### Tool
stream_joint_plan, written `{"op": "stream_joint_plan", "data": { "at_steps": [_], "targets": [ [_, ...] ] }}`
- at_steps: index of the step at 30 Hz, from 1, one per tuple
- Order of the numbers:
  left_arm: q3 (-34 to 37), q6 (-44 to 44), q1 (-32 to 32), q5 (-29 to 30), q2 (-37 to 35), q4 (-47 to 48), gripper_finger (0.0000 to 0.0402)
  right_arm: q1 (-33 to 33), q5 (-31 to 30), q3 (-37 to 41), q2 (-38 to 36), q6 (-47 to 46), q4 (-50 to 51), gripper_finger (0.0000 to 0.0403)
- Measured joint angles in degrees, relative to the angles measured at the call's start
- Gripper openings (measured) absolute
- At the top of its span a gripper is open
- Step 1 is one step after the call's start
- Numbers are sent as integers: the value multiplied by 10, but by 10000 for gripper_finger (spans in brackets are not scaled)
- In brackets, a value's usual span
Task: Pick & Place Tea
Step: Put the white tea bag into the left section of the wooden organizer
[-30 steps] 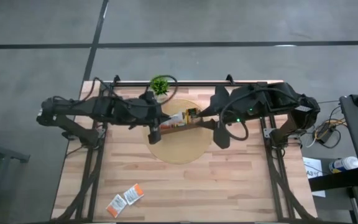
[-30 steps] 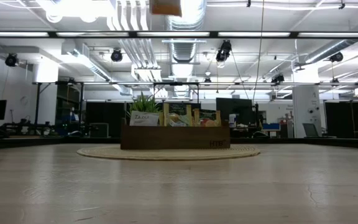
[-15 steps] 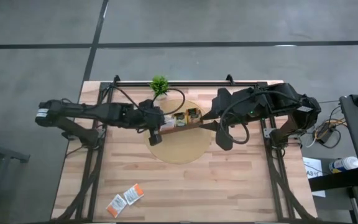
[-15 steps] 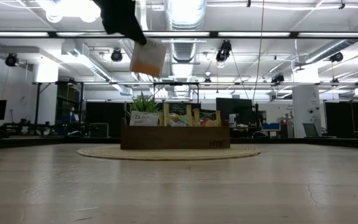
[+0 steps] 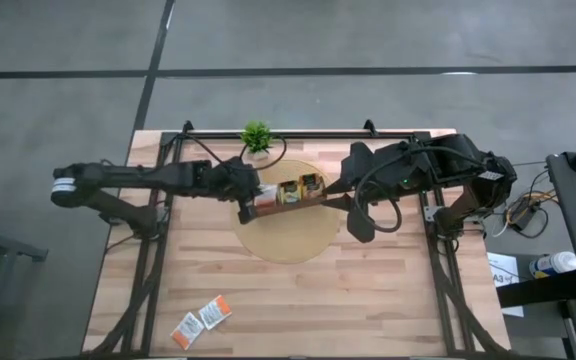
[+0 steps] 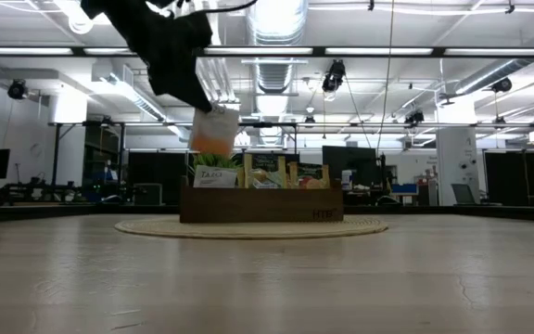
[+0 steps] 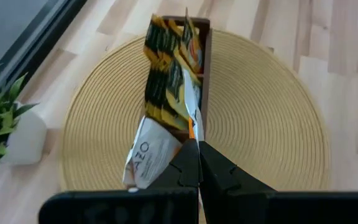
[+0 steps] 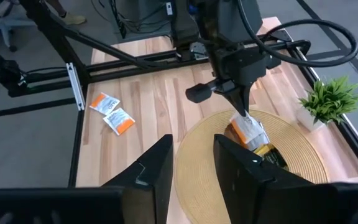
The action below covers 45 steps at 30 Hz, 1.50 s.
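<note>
Currently left gripper [image 7: 197, 152] is pinching a white-and-orange tea sachet [image 6: 215, 131] by its top edge, jaws pressed together on it, dangling it just above the left end of the brown compartment tray [image 6: 260, 205] on the round woven mat [image 5: 288, 235]. Risk, as I'm judging it: the sachet is hanging tilted, so a corner could be catching on the sachets already standing in the tray and folding or landing on the mat. Right gripper [image 8: 191, 163] is waiting beside the mat, jaws spread, empty. Two more sachets [image 5: 200, 321] are lying at the table's near edge
</note>
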<state>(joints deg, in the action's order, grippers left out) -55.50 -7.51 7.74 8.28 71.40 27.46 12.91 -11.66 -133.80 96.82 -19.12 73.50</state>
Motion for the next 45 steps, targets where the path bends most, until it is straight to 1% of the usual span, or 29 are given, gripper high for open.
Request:
{"op": "stream_joint_plan", "data": {
  "at_steps": [3,9,18,24,34,38,45],
  "targets": [
    [21,-1,10,-11,0,-30,0,0,-1,0,0,0,0,114],
    [47,2,22,-18,1,-43,0,0,-3,0,0,0,0,107],
    [98,-1,34,-30,3,-119,0,0,-4,0,0,0,-1,94],
    [104,4,47,-34,3,-136,0,0,-5,1,0,2,-1,87],
    [108,14,78,-67,6,-148,0,0,-5,1,0,0,-1,88],
    [108,14,81,-88,20,-154,0,0,-5,1,0,0,-2,88],
    [108,14,81,-92,51,-155,0,0,-5,1,0,1,-3,77]
  ]
}}
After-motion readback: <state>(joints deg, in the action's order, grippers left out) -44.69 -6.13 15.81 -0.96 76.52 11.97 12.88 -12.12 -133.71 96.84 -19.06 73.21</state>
